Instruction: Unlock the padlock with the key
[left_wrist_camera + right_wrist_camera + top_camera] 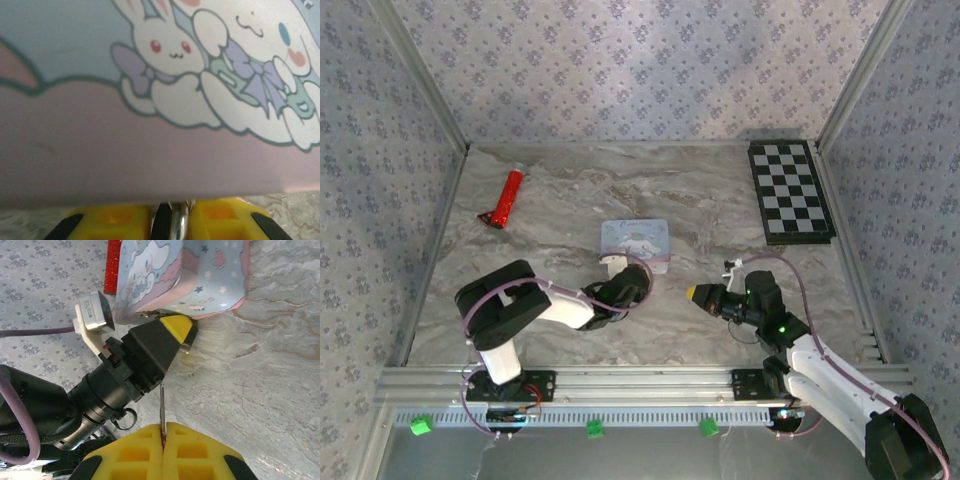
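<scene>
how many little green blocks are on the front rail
3. On the front rail: one green block at the left, one near the middle, one right of the middle. The right arm covers the rail's right end, so more may be hidden.

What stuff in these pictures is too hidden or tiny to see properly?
1. The padlock: left wrist view shows a silvery curved bit between the yellow fingers; the bottom edge cuts off the rest. In the right wrist view the left gripper covers it.
2. The key: edge-on in the right gripper, right wrist view, so its teeth cannot be seen.
3. Top view: both are too small to pick out.
</scene>
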`<state>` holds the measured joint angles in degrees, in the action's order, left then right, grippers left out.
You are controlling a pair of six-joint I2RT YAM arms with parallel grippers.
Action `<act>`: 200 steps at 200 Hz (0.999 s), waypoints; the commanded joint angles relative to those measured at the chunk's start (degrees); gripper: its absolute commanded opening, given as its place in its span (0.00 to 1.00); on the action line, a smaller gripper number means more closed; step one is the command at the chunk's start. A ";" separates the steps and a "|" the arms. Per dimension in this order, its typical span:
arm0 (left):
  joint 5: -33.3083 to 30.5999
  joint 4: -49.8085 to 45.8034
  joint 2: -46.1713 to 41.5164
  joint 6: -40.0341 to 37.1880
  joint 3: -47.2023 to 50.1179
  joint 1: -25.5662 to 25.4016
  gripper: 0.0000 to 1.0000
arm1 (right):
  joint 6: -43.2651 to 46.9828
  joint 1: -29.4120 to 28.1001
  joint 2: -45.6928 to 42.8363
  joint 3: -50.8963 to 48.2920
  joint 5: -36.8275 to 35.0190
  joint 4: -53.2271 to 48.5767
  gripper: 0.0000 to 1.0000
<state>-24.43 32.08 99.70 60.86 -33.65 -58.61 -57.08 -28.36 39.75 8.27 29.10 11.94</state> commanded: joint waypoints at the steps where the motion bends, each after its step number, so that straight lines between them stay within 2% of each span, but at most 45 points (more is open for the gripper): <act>1: 0.81 -5.18 -0.41 -0.36 4.29 0.84 0.18 | 0.95 0.10 0.52 0.26 -0.51 -1.01 0.00; 31: 5.90 -4.47 -1.83 -2.98 3.78 1.43 0.14 | -0.13 -0.28 2.36 0.16 -0.30 -0.06 0.00; 56: 15.45 -7.56 -3.31 -3.59 0.38 2.89 0.10 | -2.14 -1.31 5.21 -0.60 0.13 3.42 0.00; 74: 23.24 -11.39 -3.76 -1.18 -2.58 4.51 0.08 | -3.95 -2.80 7.56 -1.65 -0.14 8.06 0.00; 111: 32.84 -12.86 -4.21 6.01 -4.84 6.30 0.04 | -4.44 -6.47 12.60 -1.37 -1.00 15.80 0.00; 146: 37.96 -8.90 -5.76 11.42 -4.76 7.36 0.02 | -4.06 -6.91 18.42 -2.47 0.27 26.07 0.00; 171: 39.27 -7.26 -7.35 13.98 -5.33 7.98 0.01 | -6.51 -7.73 24.91 -2.75 0.71 36.39 0.00; 200: 39.40 -3.65 -8.80 16.95 -4.60 8.74 0.00 | -8.26 -8.04 30.51 -1.91 1.65 43.69 0.00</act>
<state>9.50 24.08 92.97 71.79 -37.74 -50.24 -63.02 -36.27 67.02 6.13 29.39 44.49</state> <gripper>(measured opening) 0.153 0.052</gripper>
